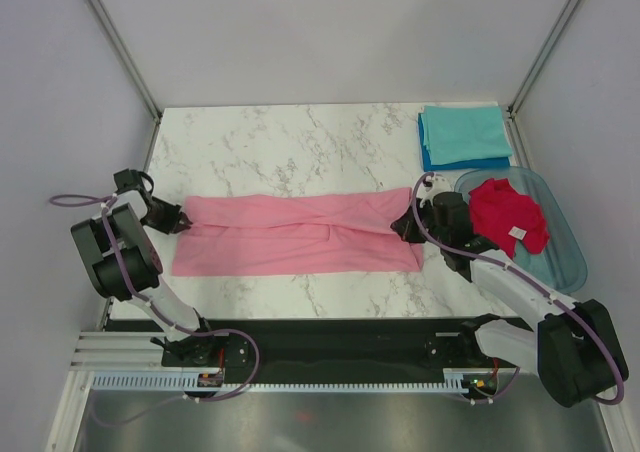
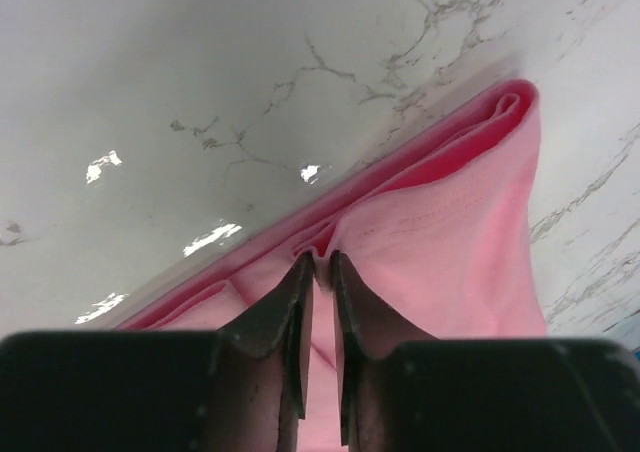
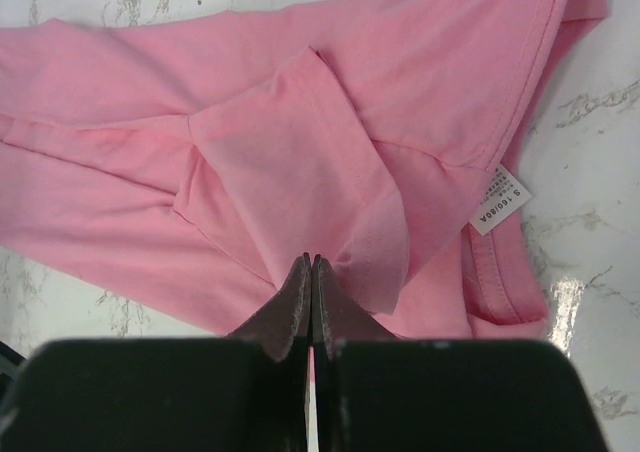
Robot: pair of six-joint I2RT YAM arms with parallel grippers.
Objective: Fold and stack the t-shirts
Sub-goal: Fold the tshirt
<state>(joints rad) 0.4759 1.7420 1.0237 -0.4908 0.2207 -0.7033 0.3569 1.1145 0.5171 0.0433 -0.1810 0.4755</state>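
A light pink t-shirt [image 1: 295,234] lies folded into a long strip across the marble table [image 1: 270,142]. My left gripper [image 1: 182,219] is shut on its left end; in the left wrist view the fingertips [image 2: 300,272] pinch a fold of pink cloth [image 2: 440,232]. My right gripper [image 1: 404,227] is shut on the strip's right end; in the right wrist view its gripper [image 3: 311,264] pinches pink cloth [image 3: 290,162] near a white size tag [image 3: 497,199]. A crimson red t-shirt [image 1: 508,216] lies crumpled in the tub. Folded teal and blue t-shirts [image 1: 462,137] are stacked at the back right.
A clear bluish plastic tub [image 1: 560,262] stands at the right edge, beside my right arm. Grey walls with metal posts close in the table on three sides. A black strip and the arm bases run along the near edge.
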